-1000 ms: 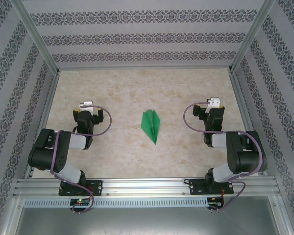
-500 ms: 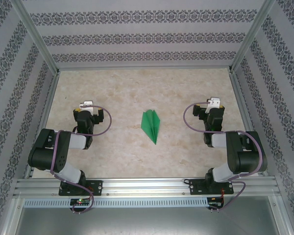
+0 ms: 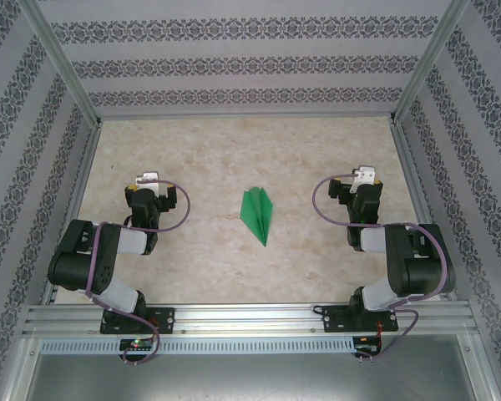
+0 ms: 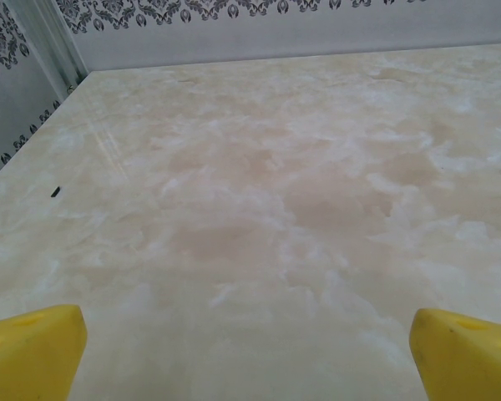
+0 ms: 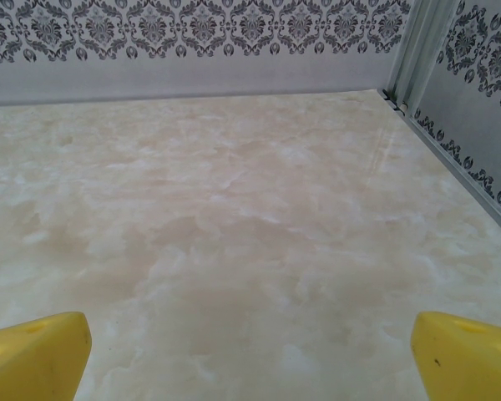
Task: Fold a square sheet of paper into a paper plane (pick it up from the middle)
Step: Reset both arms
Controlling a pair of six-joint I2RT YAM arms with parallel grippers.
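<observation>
Nothing has moved over the last second: both arms sit folded back near their bases and the plane (image 3: 259,215) lies exactly where it was. It rests flat on the table (image 3: 200,159), midway between the arms and well apart from both, a narrow green dart with its point toward the near edge and a crease down its middle.

The left hand (image 4: 249,355) is spread wide and holds nothing; its yellow fingertips (image 4: 33,351) frame bare table. The right hand (image 5: 250,359) is likewise wide apart and empty, also over bare table.

With the paper already in dart form, released, and both arms parked and still, the folding looks finished. No further step seems called for, beyond perhaps sharpening a crease.
</observation>
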